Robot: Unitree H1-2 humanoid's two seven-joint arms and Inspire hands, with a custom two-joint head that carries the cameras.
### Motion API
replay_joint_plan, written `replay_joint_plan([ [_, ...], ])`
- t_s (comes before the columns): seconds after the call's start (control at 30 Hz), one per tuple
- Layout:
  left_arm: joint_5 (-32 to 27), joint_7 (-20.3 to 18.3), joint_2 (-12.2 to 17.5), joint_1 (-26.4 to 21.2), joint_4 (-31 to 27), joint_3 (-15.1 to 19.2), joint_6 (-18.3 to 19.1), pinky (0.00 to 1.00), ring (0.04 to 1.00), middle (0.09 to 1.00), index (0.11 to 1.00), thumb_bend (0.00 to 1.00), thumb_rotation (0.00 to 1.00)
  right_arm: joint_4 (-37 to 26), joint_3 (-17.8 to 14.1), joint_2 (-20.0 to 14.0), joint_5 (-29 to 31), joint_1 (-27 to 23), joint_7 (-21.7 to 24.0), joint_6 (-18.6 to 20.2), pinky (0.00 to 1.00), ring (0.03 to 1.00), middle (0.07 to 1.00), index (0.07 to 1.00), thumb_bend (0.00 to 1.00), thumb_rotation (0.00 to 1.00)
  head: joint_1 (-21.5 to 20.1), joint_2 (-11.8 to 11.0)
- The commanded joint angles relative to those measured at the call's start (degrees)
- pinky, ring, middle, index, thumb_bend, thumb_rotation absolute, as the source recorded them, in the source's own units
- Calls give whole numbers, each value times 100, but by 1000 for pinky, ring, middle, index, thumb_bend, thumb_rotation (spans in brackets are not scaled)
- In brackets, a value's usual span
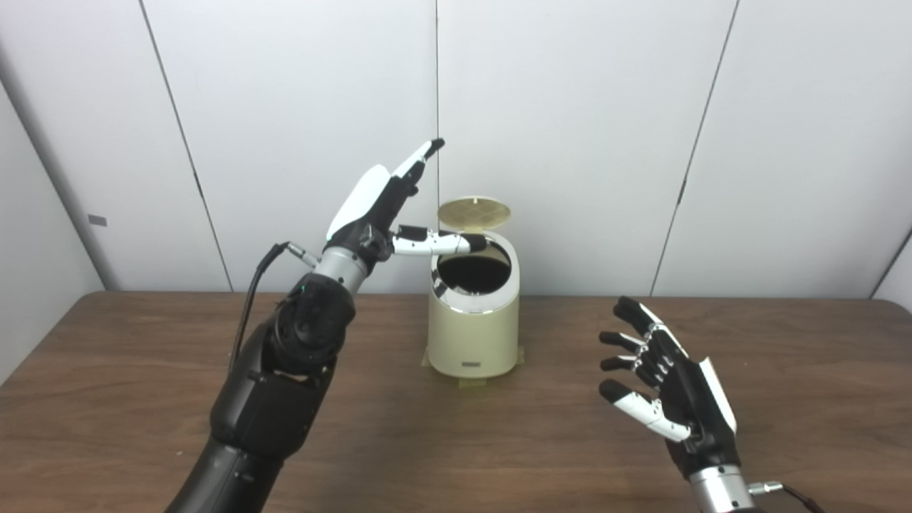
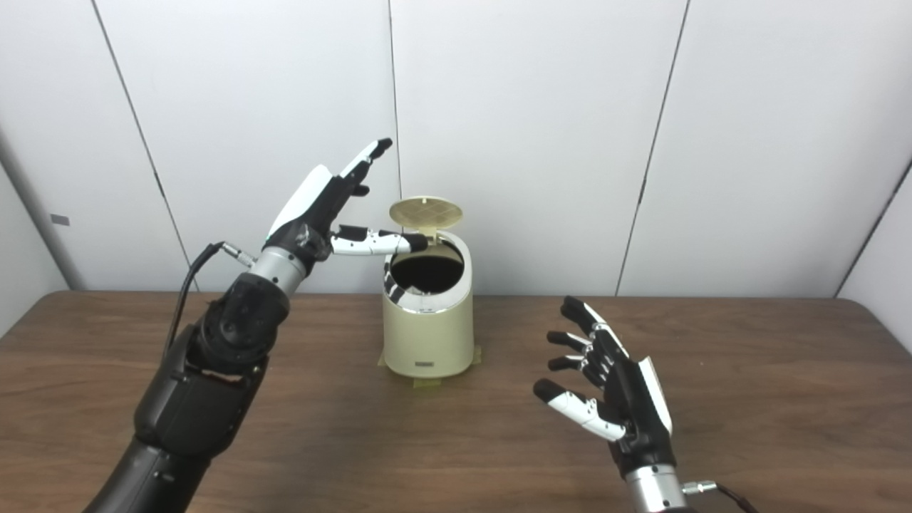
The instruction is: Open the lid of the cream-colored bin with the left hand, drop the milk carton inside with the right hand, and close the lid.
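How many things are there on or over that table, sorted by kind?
Robot hands: 2, left hand and right hand, both open and empty
Bins: 1, cream-colored bin, its lid up
Milk cartons: 0 in view
Total: 3

A dark brown wood-grain table [image 1: 128, 370] fills the foreground. Behind its far edge stand plain white wall panels [image 1: 570, 107], split by thin dark vertical seams, evenly lit.

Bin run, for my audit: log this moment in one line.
bin: on table | lid: up | left hand: open, beside lid | right hand: open, empty | carton: unseen
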Motion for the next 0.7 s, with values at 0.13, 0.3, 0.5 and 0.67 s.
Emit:
replay_joint_plan([
  [0.13, 348, -75, 186, -496, 257, -295, -322, 861, 987, 977, 957, 978, 387, -243, 34, 88, 8, -221, -21, -195, 562, 740, 867, 861, 831, 499, -62, -8],
  [0.3, 554, -214, 267, -583, 451, -507, -310, 989, 997, 918, 887, 996, 390, -321, 67, 134, -35, -207, -28, -128, 547, 719, 863, 855, 818, 515, -103, -7],
  [0.5, 739, -412, 419, -576, 418, -702, -433, 1000, 1000, 876, 804, 1000, 389, -376, 84, 164, -210, -208, -63, -66, 517, 693, 854, 854, 809, 547, -107, -2],
  [0.67, 879, -649, 592, -552, 243, -837, -558, 1000, 1000, 814, 764, 1000, 383, -417, 110, 191, -305, -219, -85, 61, 482, 676, 846, 850, 806, 569, -128, -17],
])
